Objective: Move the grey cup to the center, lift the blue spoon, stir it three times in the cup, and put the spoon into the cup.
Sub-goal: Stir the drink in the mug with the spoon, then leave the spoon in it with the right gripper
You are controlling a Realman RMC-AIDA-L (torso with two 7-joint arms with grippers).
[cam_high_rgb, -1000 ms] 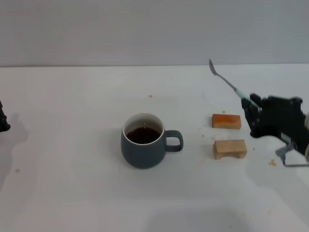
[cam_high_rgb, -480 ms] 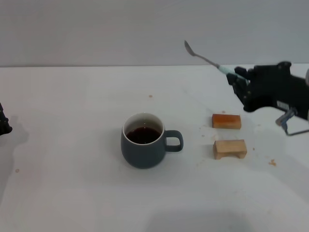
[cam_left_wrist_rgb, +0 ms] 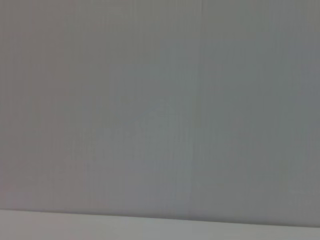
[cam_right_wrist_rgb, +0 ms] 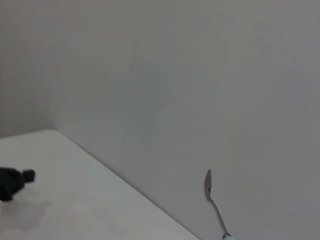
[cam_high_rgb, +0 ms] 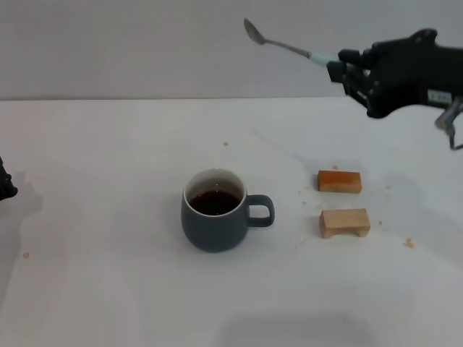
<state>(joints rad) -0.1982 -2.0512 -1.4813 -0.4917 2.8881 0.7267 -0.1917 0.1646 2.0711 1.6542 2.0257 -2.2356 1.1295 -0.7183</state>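
Note:
The grey cup (cam_high_rgb: 215, 210) stands near the middle of the white table, handle to the right, dark liquid inside. High at the upper right, my right gripper (cam_high_rgb: 347, 69) is shut on the pale blue handle of the blue spoon (cam_high_rgb: 283, 45). The spoon sticks out to the left, its metal bowl raised well above and to the right of the cup. In the right wrist view the blue spoon (cam_right_wrist_rgb: 214, 205) shows against the wall. My left gripper (cam_high_rgb: 4, 184) is parked at the table's far left edge.
Two small wooden blocks lie right of the cup: an orange-topped block (cam_high_rgb: 339, 181) and a pale block (cam_high_rgb: 345, 222). The left gripper (cam_right_wrist_rgb: 12, 183) shows far off in the right wrist view. The left wrist view holds only wall and a strip of table.
My right gripper has risen from near the blocks up and to the left, carrying the spoon. The spoon has tilted flatter. Cup, blocks and left arm have not moved.

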